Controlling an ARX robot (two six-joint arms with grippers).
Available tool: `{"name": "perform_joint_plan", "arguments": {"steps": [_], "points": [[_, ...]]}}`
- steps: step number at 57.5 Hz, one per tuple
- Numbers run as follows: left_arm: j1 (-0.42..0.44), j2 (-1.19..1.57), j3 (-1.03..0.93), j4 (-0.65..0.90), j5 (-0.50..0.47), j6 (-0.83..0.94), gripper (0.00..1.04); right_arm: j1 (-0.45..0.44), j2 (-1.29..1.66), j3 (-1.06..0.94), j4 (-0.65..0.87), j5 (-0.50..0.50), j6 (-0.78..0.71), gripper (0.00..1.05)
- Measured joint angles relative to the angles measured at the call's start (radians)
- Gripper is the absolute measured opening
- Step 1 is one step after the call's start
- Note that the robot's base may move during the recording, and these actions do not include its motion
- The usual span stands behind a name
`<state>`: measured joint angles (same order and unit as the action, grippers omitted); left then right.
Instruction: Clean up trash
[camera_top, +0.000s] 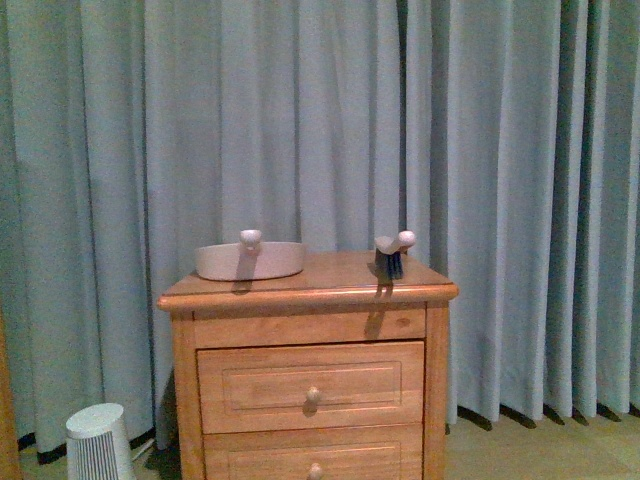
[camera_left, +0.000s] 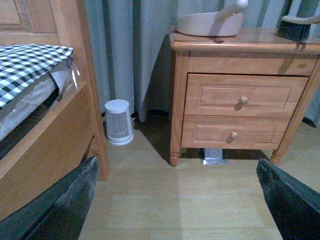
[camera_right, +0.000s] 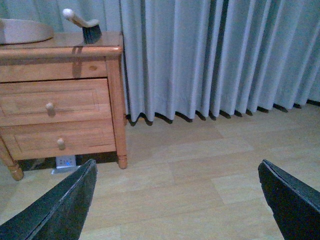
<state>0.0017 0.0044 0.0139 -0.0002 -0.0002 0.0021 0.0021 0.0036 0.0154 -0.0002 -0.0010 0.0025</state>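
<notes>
Both jaws gape wide over open floor (camera_right: 200, 170) near the nightstand (camera_right: 60, 100).

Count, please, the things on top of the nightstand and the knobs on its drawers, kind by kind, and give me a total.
Dustpan: 1
Brush: 1
Drawer knobs: 2
Total: 4

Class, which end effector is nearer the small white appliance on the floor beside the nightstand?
Left. The left end effector faces the appliance between bed and nightstand; the right end effector sits toward the nightstand's other side.
</notes>
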Motion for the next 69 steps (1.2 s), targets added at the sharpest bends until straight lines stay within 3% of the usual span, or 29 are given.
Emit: {"name": "perform_joint_plan", "arguments": {"steps": [69], "points": [[0.0, 0.0, 0.0, 0.0, 0.0, 0.0, 0.97, 0.0, 0.0, 0.0, 0.0, 0.0, 0.0, 0.97]]}}
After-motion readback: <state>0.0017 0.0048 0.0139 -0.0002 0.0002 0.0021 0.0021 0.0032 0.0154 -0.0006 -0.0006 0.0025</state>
